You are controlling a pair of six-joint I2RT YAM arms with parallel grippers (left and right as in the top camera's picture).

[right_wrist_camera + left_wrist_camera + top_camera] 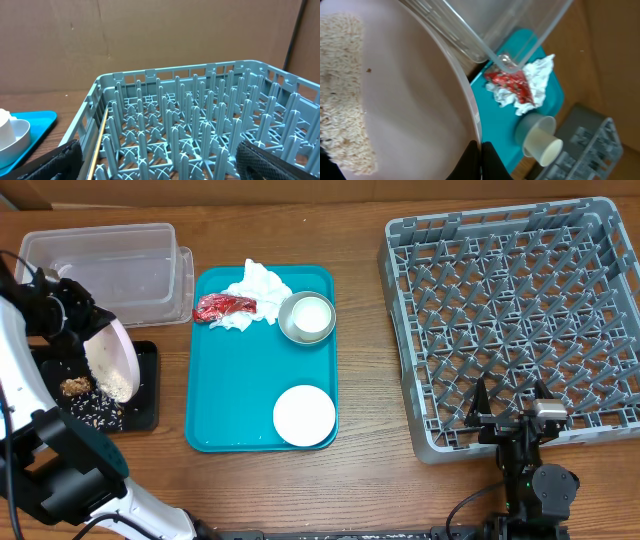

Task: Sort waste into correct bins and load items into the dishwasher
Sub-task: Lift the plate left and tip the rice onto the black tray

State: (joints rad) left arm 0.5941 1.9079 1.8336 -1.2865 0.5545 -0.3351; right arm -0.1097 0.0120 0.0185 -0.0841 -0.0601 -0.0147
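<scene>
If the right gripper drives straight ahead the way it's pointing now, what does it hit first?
The rack. The open right gripper sits at its near edge, aimed across the inside, so the front pegs look first in line; whether it would clear their tops I cannot tell.

No text, label, brand, number or sign can be read in any view. On the red wrapper (225, 307) only shiny crinkles are seen, and any print there is too small and too blurred to be made out.
</scene>
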